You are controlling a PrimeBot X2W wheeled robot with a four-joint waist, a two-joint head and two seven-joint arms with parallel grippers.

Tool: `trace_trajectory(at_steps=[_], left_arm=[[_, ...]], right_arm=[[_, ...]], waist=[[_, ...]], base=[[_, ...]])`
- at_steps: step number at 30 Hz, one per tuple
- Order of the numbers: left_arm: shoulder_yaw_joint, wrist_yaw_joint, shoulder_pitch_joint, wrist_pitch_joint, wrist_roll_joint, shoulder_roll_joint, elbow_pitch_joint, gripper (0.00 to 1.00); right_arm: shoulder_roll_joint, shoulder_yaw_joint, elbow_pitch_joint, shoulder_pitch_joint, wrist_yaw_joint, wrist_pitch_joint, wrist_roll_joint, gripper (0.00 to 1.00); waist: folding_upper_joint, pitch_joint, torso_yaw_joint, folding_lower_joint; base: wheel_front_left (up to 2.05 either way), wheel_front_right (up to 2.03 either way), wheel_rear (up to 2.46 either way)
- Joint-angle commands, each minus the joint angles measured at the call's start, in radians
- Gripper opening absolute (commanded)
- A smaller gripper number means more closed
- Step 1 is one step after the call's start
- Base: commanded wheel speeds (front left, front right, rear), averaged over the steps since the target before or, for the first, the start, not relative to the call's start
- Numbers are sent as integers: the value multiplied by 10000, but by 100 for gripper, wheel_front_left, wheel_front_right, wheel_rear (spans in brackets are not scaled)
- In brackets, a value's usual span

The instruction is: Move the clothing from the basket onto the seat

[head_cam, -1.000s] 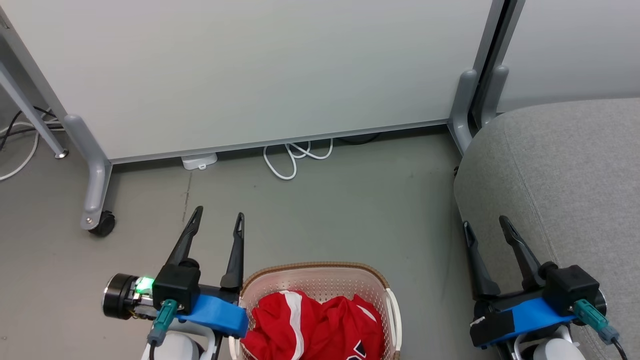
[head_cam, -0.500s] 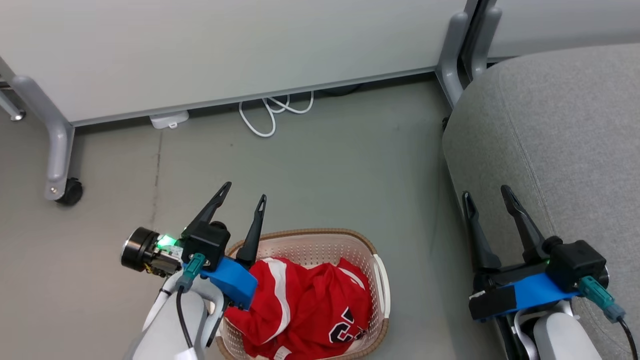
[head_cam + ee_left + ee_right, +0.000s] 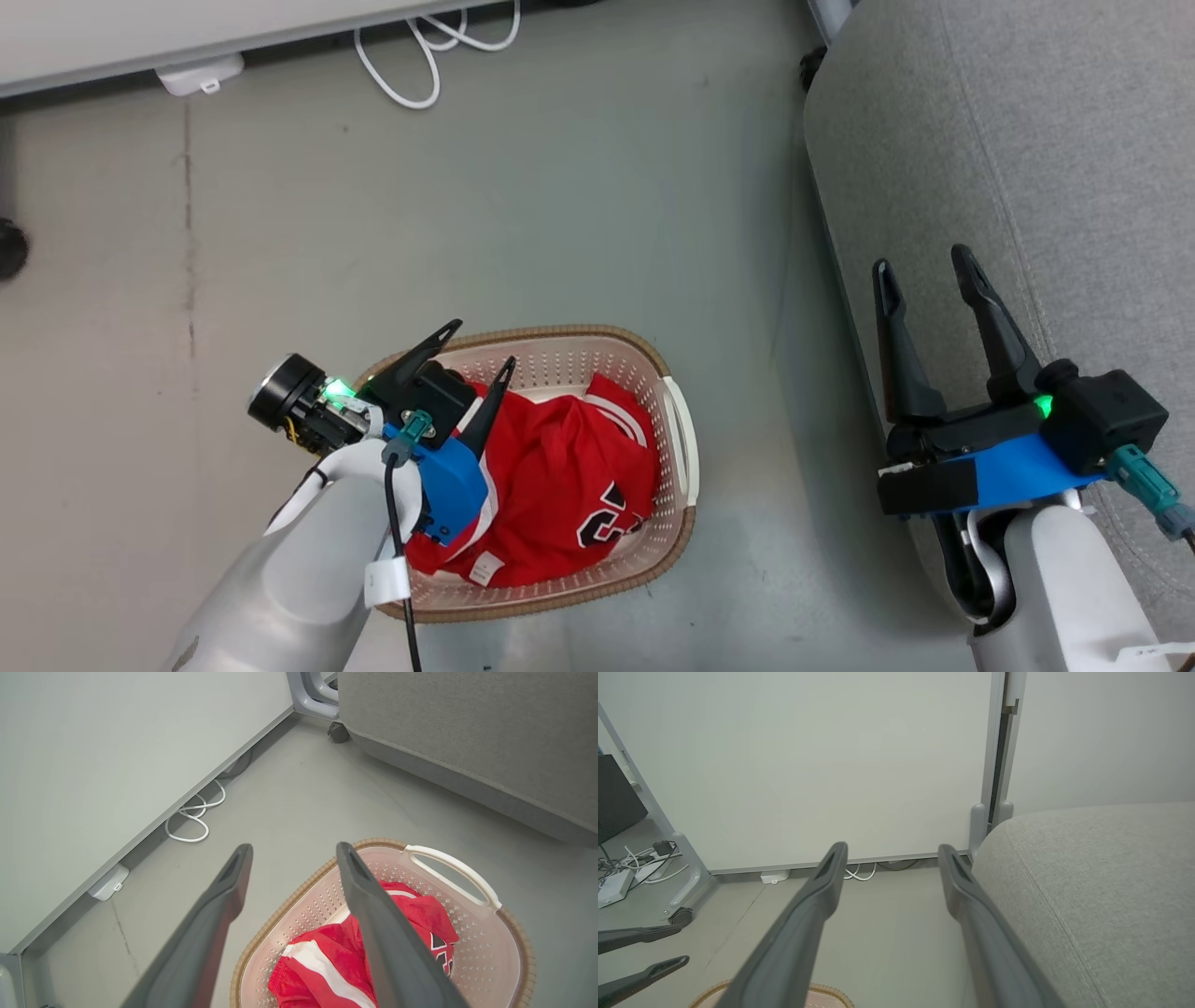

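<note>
The cream basket (image 3: 680,439) with a brown woven rim stands on the floor and holds the red clothing (image 3: 560,481): one piece with a white stripe (image 3: 322,968), one with black-and-white lettering (image 3: 607,518). My left gripper (image 3: 481,343) is open above the basket's left rim, its fingers (image 3: 373,924) spread with nothing between them. My right gripper (image 3: 924,263) is open over the left edge of the grey seat (image 3: 1055,159), empty. In the right wrist view the seat (image 3: 1106,882) lies to the right of the fingers.
A white cable (image 3: 420,56) and a small white box (image 3: 196,70) lie on the grey floor by the white partition (image 3: 107,751). A caster (image 3: 11,247) sits at the far left. Open floor lies between basket and seat.
The head camera has tilted down, so the whole picture shifted up. My left gripper has swung right, from beside the basket to over its left rim and the clothing. The right gripper stays open.
</note>
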Motion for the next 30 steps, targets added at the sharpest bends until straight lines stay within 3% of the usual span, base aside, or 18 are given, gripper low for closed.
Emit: trace_trajectory(at_steps=[1,10,15,30], left_arm=[[-94,-8,-219,-28,-50,98,117,100],[-1997,-8,-1460,-8,-833,-11,2240,100],[-2874,-8,-1961,571,-1230,-143,3210,100],[-4674,-9,-2998,2355,-2178,-96,4056,100]], right_arm=[[-38,-14,-50,-205,4,-35,-11,100],[-38,-96,-313,-823,4,-35,-157,100],[-38,-126,-437,-1085,4,-35,-213,100],[-38,-114,-683,-1716,4,-35,-269,100]], waist=[[0,493,-177,-1],[0,1799,-318,-1],[0,2444,-301,-1],[0,3704,-280,-1]], base=[[0,0,0],[0,0,0],[0,0,0],[0,0,0]])
